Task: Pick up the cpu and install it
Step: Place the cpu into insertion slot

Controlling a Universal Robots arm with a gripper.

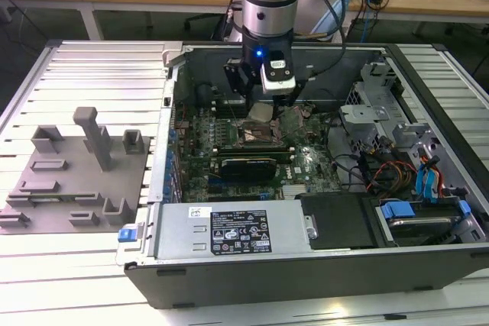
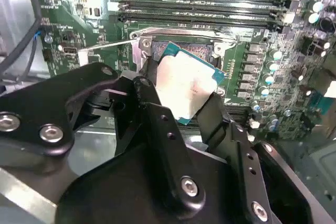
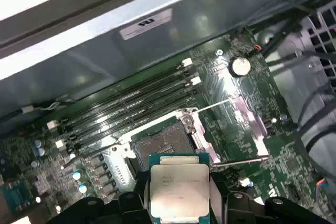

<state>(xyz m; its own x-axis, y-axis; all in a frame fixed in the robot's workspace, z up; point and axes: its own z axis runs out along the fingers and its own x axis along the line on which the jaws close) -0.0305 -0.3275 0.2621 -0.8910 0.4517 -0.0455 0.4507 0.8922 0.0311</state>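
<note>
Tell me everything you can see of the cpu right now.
The cpu is a thin square chip: silvery-white metal top with faint print, green board rim showing around it. The hand grips it by two opposite edges between black fingers, holding it in the air over the open socket, not seated.

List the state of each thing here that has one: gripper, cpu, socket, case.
gripper, shut on the cpu's edges.
cpu, held above the socket, not seated.
socket, uncovered and empty.
computer case, lying with its side open.
</note>
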